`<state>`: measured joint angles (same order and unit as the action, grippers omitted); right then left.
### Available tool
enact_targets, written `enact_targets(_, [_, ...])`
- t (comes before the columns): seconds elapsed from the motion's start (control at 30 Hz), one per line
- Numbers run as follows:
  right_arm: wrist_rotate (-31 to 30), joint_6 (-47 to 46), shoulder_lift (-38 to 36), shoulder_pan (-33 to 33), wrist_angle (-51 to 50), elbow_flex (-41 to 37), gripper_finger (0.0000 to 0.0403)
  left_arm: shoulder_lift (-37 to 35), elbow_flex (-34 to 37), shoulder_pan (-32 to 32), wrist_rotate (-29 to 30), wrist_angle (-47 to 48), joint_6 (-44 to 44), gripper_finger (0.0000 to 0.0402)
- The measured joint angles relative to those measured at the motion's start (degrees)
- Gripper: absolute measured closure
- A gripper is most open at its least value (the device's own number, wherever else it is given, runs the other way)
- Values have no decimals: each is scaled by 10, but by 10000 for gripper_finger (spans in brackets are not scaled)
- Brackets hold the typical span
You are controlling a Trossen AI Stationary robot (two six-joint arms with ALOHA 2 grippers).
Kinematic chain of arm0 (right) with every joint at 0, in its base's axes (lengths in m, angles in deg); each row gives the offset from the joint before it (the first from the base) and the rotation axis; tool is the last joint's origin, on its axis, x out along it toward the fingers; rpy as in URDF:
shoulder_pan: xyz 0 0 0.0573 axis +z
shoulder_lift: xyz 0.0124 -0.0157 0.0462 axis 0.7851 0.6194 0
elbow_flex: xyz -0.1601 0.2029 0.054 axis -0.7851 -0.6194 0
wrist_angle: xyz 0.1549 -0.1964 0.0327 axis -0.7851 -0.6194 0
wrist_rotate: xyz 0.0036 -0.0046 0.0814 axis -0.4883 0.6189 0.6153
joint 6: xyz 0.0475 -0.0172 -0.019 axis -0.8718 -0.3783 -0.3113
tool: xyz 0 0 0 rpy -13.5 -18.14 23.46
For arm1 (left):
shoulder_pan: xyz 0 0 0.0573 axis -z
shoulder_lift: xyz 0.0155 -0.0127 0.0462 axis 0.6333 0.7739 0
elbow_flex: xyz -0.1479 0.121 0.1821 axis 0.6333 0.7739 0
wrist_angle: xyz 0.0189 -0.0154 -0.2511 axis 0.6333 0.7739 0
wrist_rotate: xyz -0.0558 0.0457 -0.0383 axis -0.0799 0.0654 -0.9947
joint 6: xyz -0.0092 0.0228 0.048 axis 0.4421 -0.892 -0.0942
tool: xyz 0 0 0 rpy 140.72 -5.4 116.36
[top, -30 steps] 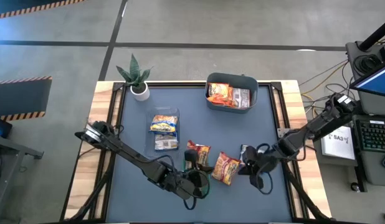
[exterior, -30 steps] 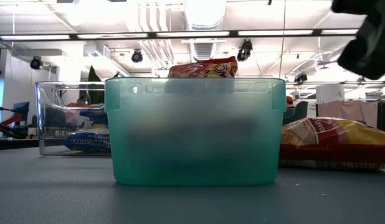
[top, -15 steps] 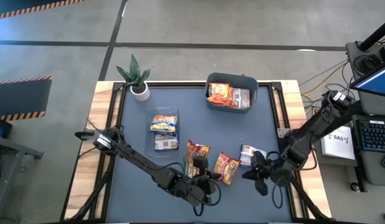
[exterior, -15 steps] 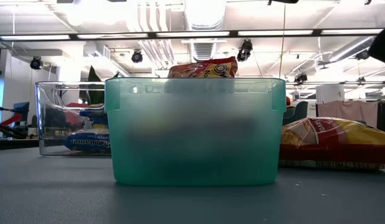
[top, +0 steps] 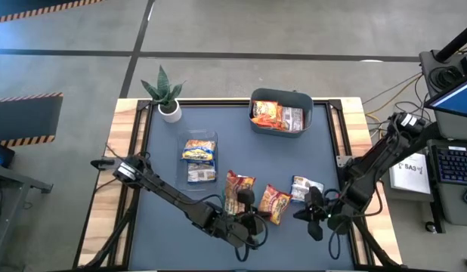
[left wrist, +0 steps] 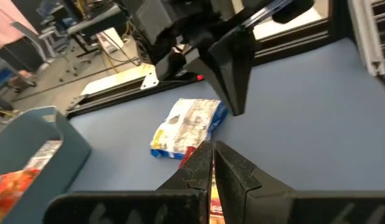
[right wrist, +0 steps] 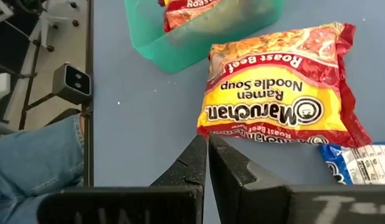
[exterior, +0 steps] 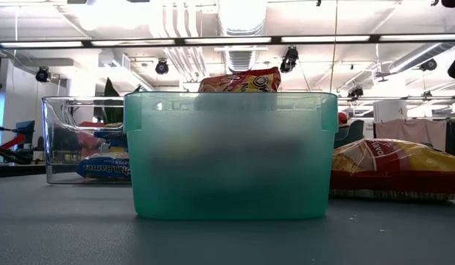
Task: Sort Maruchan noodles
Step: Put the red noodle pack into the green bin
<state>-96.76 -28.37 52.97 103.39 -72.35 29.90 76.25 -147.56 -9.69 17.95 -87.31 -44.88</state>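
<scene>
Both end effectors closed (empty) — red noodle packet (right wrist: 283,87) between.

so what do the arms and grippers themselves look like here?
Both arms are dark, slim and jointed, with black cables looping beside them. The left gripper and right gripper each have two flat black tapered fingers. A pale label sits near the right arm's base; no other markings are legible.

I saw loose packet (top: 275,204) between tub (top: 237,193) at left, another packet (top: 305,187) at right; bin (top: 281,97) behind.
</scene>
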Motion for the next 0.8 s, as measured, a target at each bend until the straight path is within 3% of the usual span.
enact_targets(0.57, [-28, -19, 49, 36, 28, 0, 394, 0, 1, -1, -43, -22, 60, 402])
enact_targets(0.8, [-8, -98, 54, 35, 27, 0, 375, 0, 2, -2, -77, -24, 67, 402])
